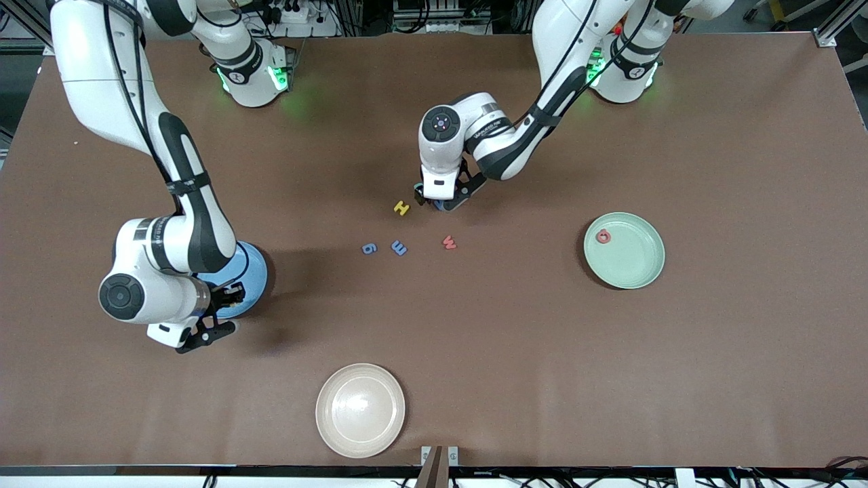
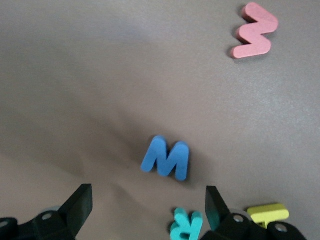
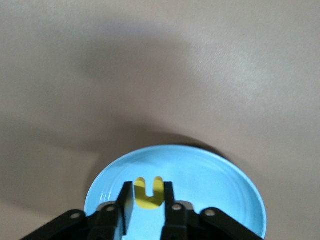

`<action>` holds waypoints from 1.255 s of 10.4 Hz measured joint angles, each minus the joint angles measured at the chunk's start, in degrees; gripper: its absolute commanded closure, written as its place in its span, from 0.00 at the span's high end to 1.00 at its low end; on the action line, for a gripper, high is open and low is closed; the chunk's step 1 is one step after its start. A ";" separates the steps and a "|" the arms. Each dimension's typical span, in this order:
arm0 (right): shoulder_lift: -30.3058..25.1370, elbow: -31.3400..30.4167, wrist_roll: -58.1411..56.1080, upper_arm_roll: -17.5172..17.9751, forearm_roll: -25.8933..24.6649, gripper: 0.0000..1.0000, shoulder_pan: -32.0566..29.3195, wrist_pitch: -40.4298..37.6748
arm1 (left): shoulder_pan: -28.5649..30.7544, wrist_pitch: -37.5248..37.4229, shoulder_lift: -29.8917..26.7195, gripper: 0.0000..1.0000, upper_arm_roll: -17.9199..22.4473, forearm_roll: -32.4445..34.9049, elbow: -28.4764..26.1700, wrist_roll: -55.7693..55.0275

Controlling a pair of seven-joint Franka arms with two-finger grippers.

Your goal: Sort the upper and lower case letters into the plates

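I have the left tool [image 1: 441, 198] down low just beside the yellow H [image 1: 401, 208], on the side toward the left arm's end of the counter [image 1: 712, 373]. Its jaws are spread wide, with the blue M [image 2: 166, 158] and the teal R [image 2: 186, 225] lying between them. The blue g [image 1: 369, 249], blue m [image 1: 399, 248] and red w [image 1: 449, 242] lie nearer the front camera than the H.

From the H toward the right arm's end, the right tool [image 1: 220, 313] is over the blue plate [image 1: 252, 268]. It is set narrow and has let go of the yellow u [image 3: 150, 193]. From the H toward the left arm's end, the green plate [image 1: 634, 261] holds the red G [image 1: 602, 236].
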 measured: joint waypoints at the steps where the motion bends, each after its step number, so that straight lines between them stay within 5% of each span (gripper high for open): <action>1: -0.54 -0.48 -0.05 0.09 0.00 1.00 0.01 0.00 | 0.04 0.73 0.71 0.99 0.15 0.78 0.00 0.02; 11: -0.97 0.83 -0.96 1.91 0.03 1.00 0.95 0.99 | 0.29 0.98 0.94 0.72 0.44 4.29 0.11 0.14; 13: -1.31 1.03 -1.01 2.46 0.03 1.00 1.73 1.01 | 0.28 1.32 1.01 0.53 0.45 4.68 0.11 0.17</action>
